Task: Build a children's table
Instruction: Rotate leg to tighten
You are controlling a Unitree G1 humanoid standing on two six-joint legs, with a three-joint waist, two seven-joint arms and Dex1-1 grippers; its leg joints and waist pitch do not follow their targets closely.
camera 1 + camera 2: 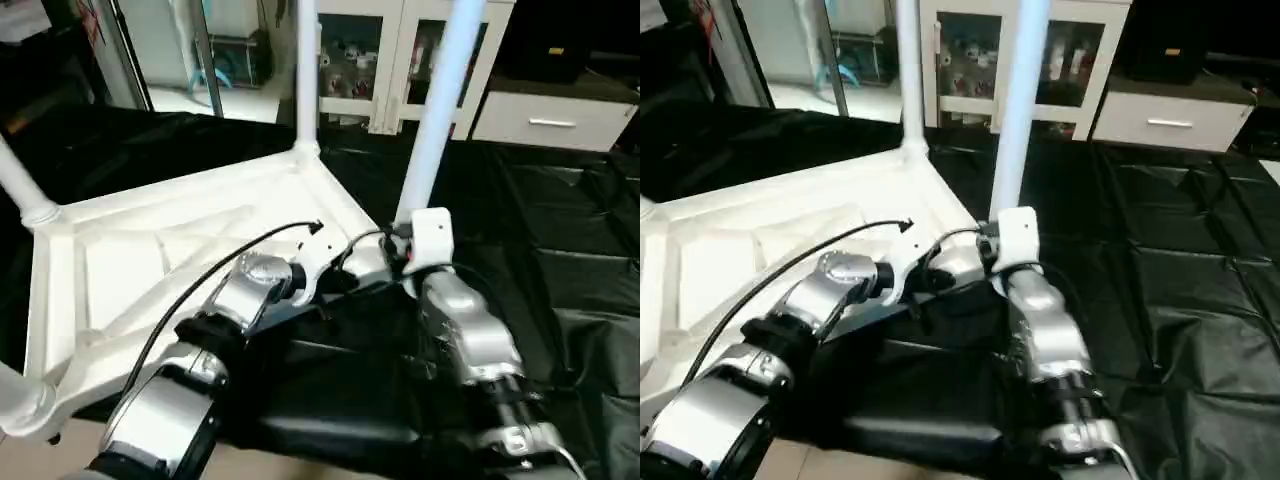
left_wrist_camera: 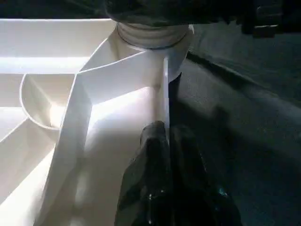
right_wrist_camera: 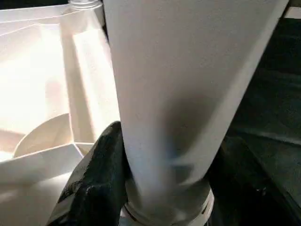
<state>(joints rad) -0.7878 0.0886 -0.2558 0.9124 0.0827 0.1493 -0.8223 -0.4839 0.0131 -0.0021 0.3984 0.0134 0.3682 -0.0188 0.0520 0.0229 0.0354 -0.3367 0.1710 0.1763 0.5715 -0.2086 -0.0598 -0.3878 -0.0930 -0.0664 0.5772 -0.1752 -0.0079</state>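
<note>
The children's table lies upside down on black cloth, its white ribbed top (image 1: 130, 260) facing up. Legs stand in the far corner (image 1: 306, 70) and the left corner (image 1: 20, 185), and another leg end (image 1: 20, 400) shows at the near left. My right gripper (image 1: 408, 242) is shut on a fourth leg (image 1: 440, 100), low down by its socket; a black finger (image 3: 101, 160) presses each side. My left gripper (image 2: 162, 134) is shut on the thin rim wall (image 2: 164, 89) of the top, just beside that same corner socket (image 2: 150, 35).
Black cloth (image 1: 560, 250) covers the work surface to the right and in front. A white glass-door cabinet (image 1: 370, 60) and a white drawer unit (image 1: 550, 120) stand at the back. The cloth's near edge and pale floor (image 1: 300, 465) lie below my arms.
</note>
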